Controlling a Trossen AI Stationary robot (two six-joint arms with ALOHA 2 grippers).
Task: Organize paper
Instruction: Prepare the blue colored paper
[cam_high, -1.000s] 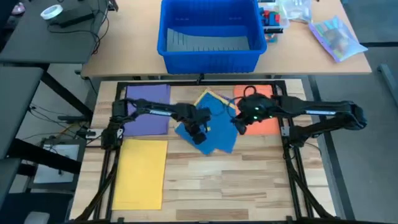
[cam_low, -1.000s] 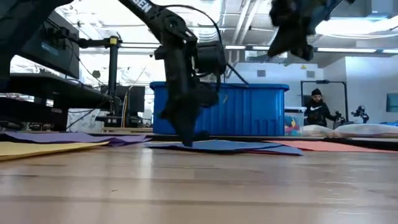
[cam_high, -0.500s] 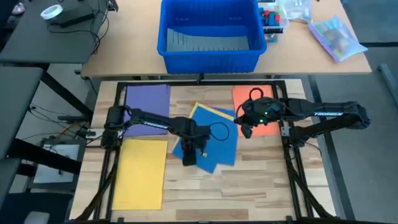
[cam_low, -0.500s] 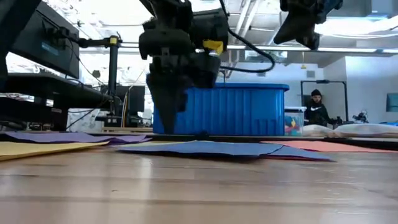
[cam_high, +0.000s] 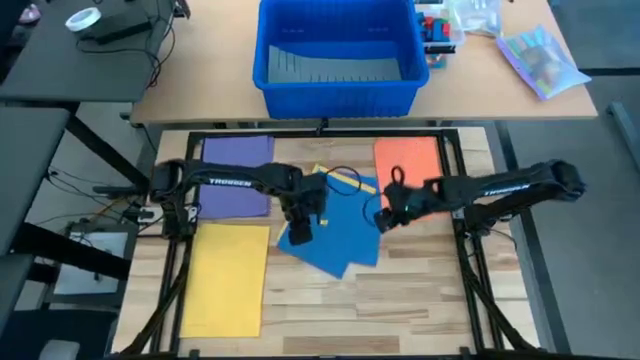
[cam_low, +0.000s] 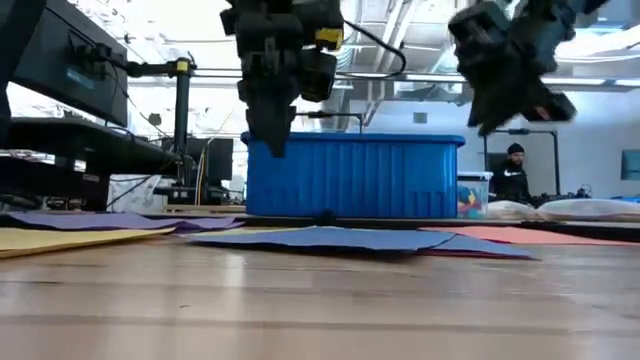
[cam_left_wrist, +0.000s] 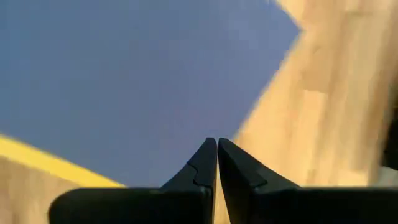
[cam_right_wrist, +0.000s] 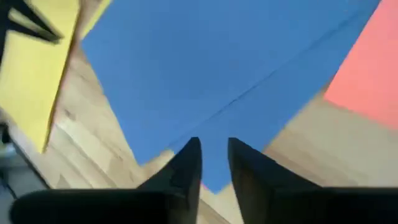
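The tabletop (cam_high: 400, 300) carries sorted sheets around a loose middle pile: the yellow sheet (cam_high: 228, 275) lies by the left edge toward the near corner; the purple sheet (cam_high: 238, 175) sits at the far left corner; the orange sheet (cam_high: 408, 160) lies toward the far right corner; the blue sheets (cam_high: 345, 230) lie skewed mid-table, overlapping one another and a yellow sheet beneath, whose edge shows at their far side. The left gripper (cam_high: 300, 228) hangs above the pile's left edge, fingers pressed together on nothing; the right gripper (cam_high: 384, 217) hovers over its right edge, fingers a little apart, empty. The step in hand looks like tidying the blue pile; the next move likely calls for lowering a gripper onto the top sheet and sliding it square.
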